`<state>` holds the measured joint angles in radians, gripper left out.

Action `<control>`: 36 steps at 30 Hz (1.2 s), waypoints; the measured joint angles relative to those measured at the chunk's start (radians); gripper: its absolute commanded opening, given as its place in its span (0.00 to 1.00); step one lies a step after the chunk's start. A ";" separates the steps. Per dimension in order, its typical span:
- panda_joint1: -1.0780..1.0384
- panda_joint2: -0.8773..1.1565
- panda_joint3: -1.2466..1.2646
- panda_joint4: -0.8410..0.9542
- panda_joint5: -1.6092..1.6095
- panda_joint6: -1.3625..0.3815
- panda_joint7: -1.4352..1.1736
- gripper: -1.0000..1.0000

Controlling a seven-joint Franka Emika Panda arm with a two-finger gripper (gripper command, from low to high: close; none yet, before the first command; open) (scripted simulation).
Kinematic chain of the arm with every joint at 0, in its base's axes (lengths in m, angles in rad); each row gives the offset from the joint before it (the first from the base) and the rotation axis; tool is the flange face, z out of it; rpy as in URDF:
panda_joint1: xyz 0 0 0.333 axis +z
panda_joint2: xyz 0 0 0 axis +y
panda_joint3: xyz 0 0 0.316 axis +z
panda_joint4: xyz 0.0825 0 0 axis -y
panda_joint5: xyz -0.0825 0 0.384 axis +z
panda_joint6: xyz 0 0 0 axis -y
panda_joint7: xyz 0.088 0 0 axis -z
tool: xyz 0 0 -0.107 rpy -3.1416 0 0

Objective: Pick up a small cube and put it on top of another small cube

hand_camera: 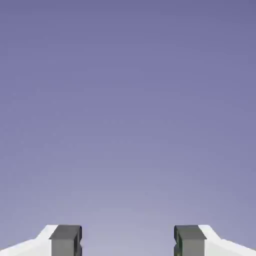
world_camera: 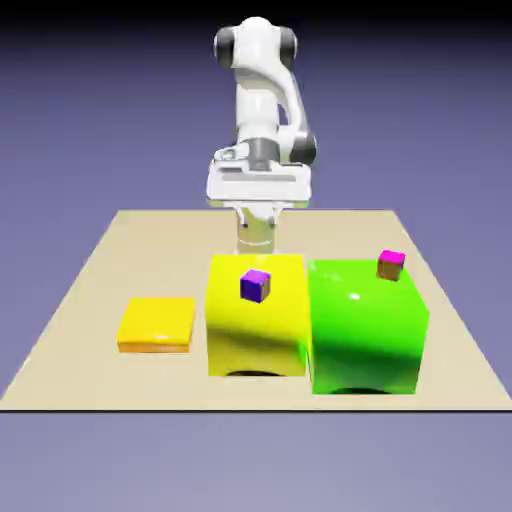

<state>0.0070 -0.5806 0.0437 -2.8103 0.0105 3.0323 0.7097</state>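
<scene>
Waiting to begin: spread hand, two small cubes apart

A beige table [world_camera: 90, 290] reaches out below the hand. The white robot arm [world_camera: 257, 95] rises behind its gripper [world_camera: 257, 217], whose fingertips are parted with nothing between them. The hand view shows only backdrop past them. A big green block [world_camera: 365, 335] sits in front of the hand, toward the exterior view's right; a big yellow block [world_camera: 256, 335] is more directly in front. A flat yellow slab [world_camera: 158, 320] lies toward the exterior view's left of the hand.

Smallest are the cubes. The magenta-and-brown cube [world_camera: 391, 266], the one to lift, is right of the hand in the exterior view, seemingly on the green block, though its contact is hard to judge. The purple-and-blue cube [world_camera: 255, 286] appears on the yellow block ahead of the hand. Grasping, lifting and stacking all remain.
</scene>
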 measured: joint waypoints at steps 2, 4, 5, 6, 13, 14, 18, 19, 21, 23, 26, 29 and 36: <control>-0.008 -0.018 0.072 0.000 0.017 -0.008 -0.052 0.50; -0.017 -0.035 0.145 -0.001 0.035 -0.016 -0.104 0.50; -0.021 -0.044 0.181 -0.001 0.044 -0.020 -0.130 0.50; -0.025 -0.053 0.217 -0.001 0.052 -0.024 -0.156 0.50; -0.054 -0.114 0.471 -0.003 0.113 -0.051 -0.338 0.50; -0.059 -0.123 0.507 -0.003 0.122 -0.055 -0.363 0.50; -0.075 -0.158 0.652 -0.004 0.157 -0.071 -0.467 0.50; -0.079 -0.167 0.689 -0.005 0.165 -0.075 -0.493 0.50; -0.088 -0.184 0.761 -0.005 0.183 -0.082 -0.545 0.50; -0.096 -0.202 0.834 -0.005 0.200 -0.090 -0.597 0.50; -0.109 -0.228 0.942 -0.006 0.226 -0.102 -0.675 0.50; -0.121 -0.255 1.051 -0.007 0.253 -0.114 -0.753 0.50; -0.151 -0.316 1.305 -0.009 0.314 -0.141 -0.935 0.50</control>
<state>-0.1436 -0.8967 1.3484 -2.8188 0.3240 2.8911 -0.2249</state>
